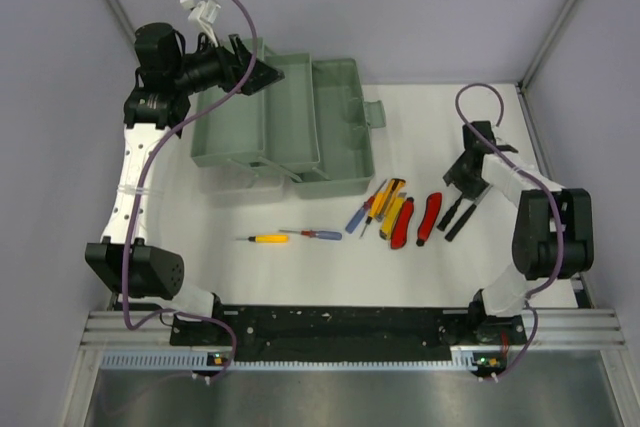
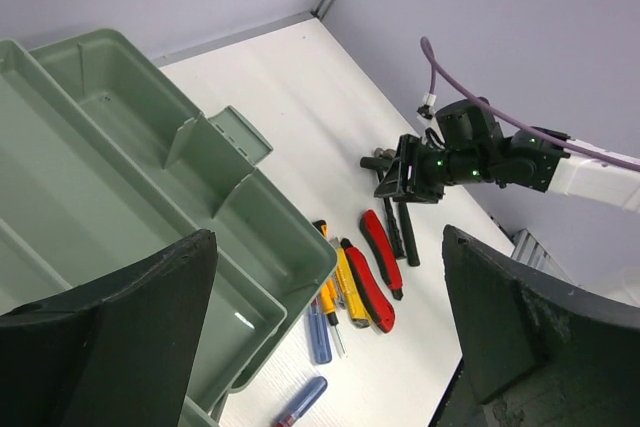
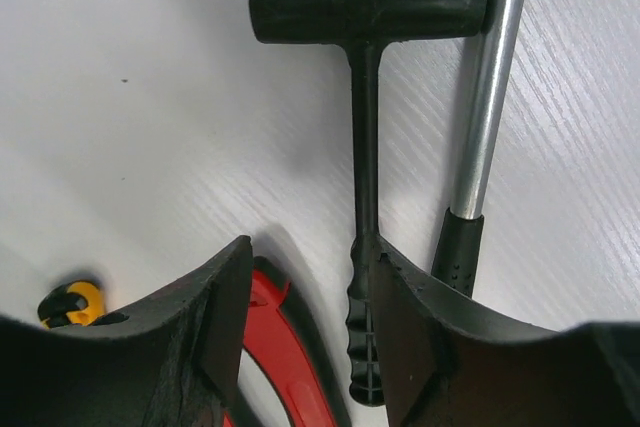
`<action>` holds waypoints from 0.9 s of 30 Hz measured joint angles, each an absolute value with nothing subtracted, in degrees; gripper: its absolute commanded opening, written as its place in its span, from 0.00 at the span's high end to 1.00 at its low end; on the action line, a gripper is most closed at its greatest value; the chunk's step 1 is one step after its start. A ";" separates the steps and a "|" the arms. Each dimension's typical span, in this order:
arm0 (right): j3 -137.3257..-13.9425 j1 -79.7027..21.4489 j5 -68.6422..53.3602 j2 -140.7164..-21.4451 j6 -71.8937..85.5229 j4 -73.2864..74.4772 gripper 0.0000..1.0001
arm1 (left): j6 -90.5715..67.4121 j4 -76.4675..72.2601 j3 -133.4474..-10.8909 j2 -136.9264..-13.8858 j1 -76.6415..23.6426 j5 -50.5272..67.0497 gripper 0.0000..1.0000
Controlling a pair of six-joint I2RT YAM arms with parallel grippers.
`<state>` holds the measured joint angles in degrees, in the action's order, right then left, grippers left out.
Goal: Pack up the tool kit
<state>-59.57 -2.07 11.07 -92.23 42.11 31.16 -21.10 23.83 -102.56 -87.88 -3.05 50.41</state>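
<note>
The pale green toolbox stands open at the back left, its trays empty. My left gripper hovers open and empty above its back left corner. On the table lie a yellow screwdriver, a red-and-blue screwdriver, a blue screwdriver, yellow knives, red-handled knives and two black hammers. My right gripper is closing, low over the hammers. The black hammer's handle lies just inside my right finger, with a red handle also between the fingers.
A second hammer with a silver shaft lies just right of the black one. The right arm shows in the left wrist view beyond the tool row. Grey walls close in the table at the back and sides.
</note>
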 measured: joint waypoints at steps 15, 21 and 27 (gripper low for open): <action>-60.93 -1.67 14.13 -99.13 45.17 33.26 0.57 | -19.18 25.78 -102.63 -87.85 -3.05 46.46 0.04; -60.93 -1.67 14.83 -99.13 46.37 33.54 0.70 | -17.26 29.02 -105.12 -87.85 -2.94 43.97 0.04; -60.93 -1.63 14.87 -99.31 46.28 33.58 1.00 | -15.79 30.74 -107.04 -86.89 -2.68 42.11 0.04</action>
<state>-60.93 -1.63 14.87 -99.31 46.28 33.58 -15.79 30.74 -107.04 -86.89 -2.68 42.11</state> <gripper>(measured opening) 0.069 0.959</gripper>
